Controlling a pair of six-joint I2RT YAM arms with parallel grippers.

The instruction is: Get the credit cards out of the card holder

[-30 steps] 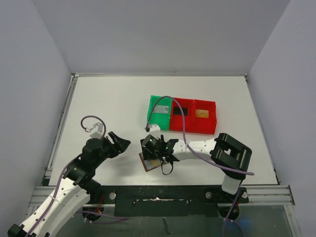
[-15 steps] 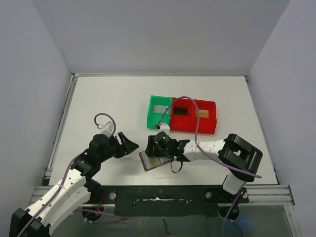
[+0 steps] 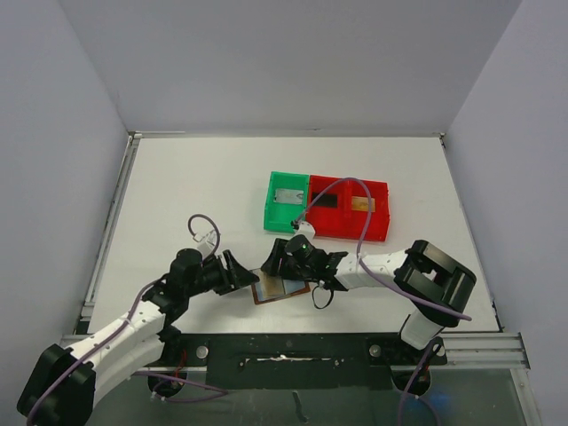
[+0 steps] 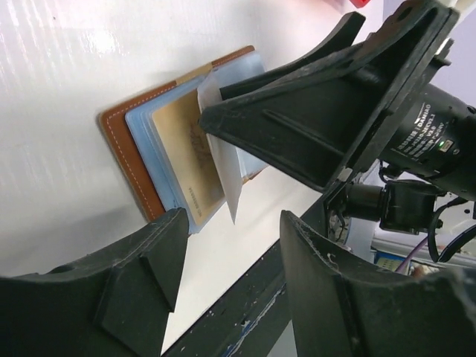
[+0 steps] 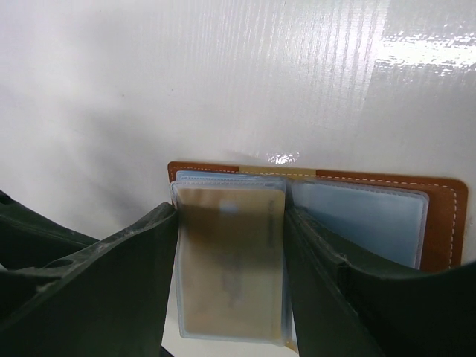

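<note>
- The white table (image 3: 195, 186) is glossy and finely ridged, with glare showing in the right wrist view. Pale grey walls (image 3: 293, 62) close it in on three sides, and a metal rail (image 3: 266, 342) runs along its near edge.
- The left gripper (image 3: 238, 271) hangs low over the table. Its fingers (image 4: 134, 282) stand apart with nothing between them.
- The card holder (image 3: 282, 289) lies open and flat on the table, just ahead of the left jaws and directly under the right ones. Its brown leather edge frames grey-blue plastic sleeves.
- A tan card (image 4: 182, 152) sits inside one sleeve of the holder, in line with the gap of the right jaws.
- A clear sleeve page (image 4: 223, 163) stands tilted up from the holder beside that card.
- The right gripper (image 3: 277, 260) reaches over the holder from the right. Its jaws stand apart, with the card's sleeve filling the gap and meeting both fingers. Whether they pinch it I cannot tell.
- In the left wrist view, the right gripper's black body blocks the far half of the holder.
- Beyond the right jaws and well apart from them sits a green tray (image 3: 275, 217) holding a grey card (image 3: 288, 197).
- Joined to its right side is a red tray (image 3: 346, 234), with a black card (image 3: 325, 201) and a golden card (image 3: 359, 205) in separate compartments.
- A purple cable (image 3: 342, 184) from the right arm arcs over the red tray and crosses part of it.
</note>
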